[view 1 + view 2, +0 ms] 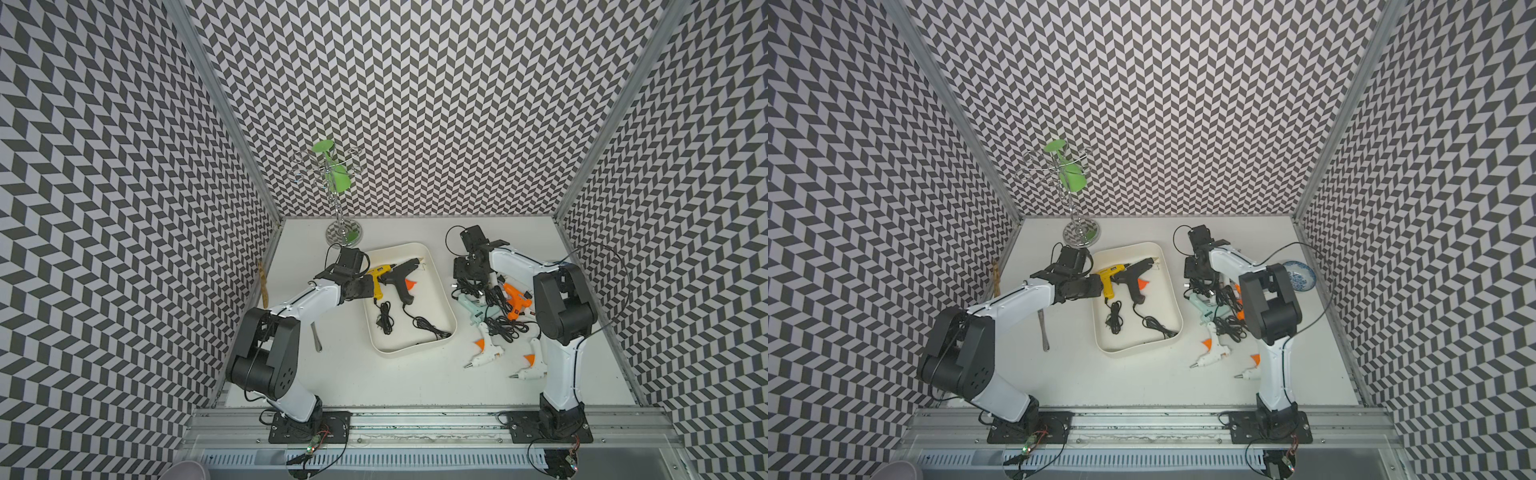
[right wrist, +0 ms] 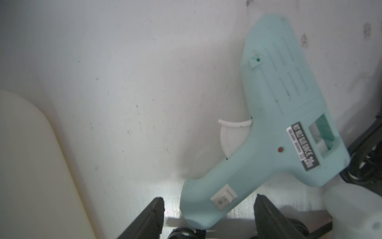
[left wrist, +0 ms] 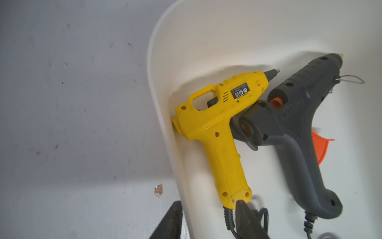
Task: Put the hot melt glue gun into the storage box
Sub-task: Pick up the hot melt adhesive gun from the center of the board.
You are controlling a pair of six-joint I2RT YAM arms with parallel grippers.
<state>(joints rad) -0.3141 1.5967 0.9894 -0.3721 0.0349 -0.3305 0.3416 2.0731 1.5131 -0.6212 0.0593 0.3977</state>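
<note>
A white table (image 1: 374, 374) stood inside chevron-patterned walls (image 1: 415, 104). The mint glue gun (image 2: 279, 124) lay outside the storage box (image 1: 430, 286), toward the table's right edge, its handle between the spread jaws of the right gripper (image 2: 208, 199). The left gripper (image 3: 208, 202), also spread, straddled the box's wall beside the yellow glue gun (image 3: 217, 128) inside, and black cords (image 1: 505, 328) tangled against the mint gun.

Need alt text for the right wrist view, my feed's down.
A mint-green glue gun lies on the white table, its handle end inside the open right gripper, untouched by either finger. A corner of the cream storage box shows on one side, black cords on the other.
</note>
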